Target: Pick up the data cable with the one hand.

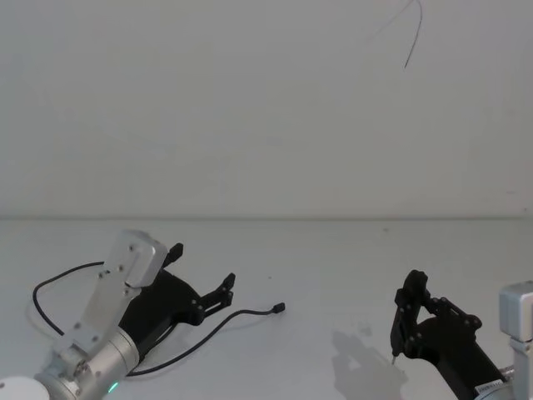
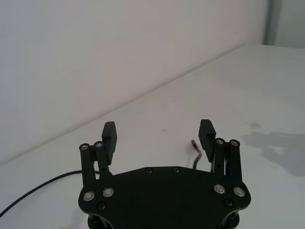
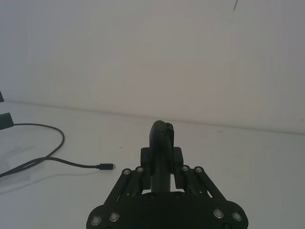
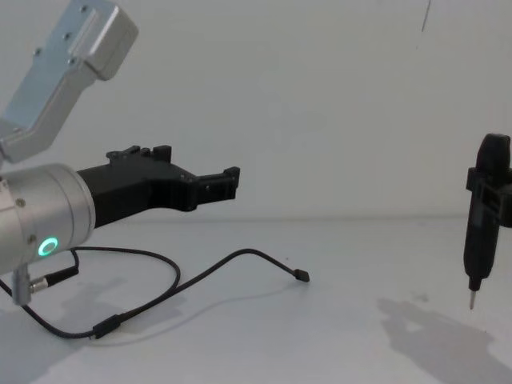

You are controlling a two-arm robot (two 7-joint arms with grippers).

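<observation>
Black cable [image 1: 225, 322] on white table [image 1: 333, 267]; black left gripper [image 1: 202, 265], silver wrist [image 1: 100, 354], green ring light [image 4: 50, 246]; black pen [image 4: 480, 228] in black right gripper [image 3: 162, 164].

Data cable [image 1: 258, 311] partly behind left gripper [image 1: 203, 265]

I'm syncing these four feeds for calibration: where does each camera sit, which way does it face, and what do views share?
Head: up high, looking forward and down at the table; left gripper lower left, right gripper lower right.
Left wrist: behind the left gripper's open jaws, facing the wall.
Right wrist: behind the right gripper, shut on the pen-shaped tool, facing the wall.
Chest: low, looking across the table; left gripper at left, tool at right.
Shared: the data cable lies on the table in all four.
</observation>
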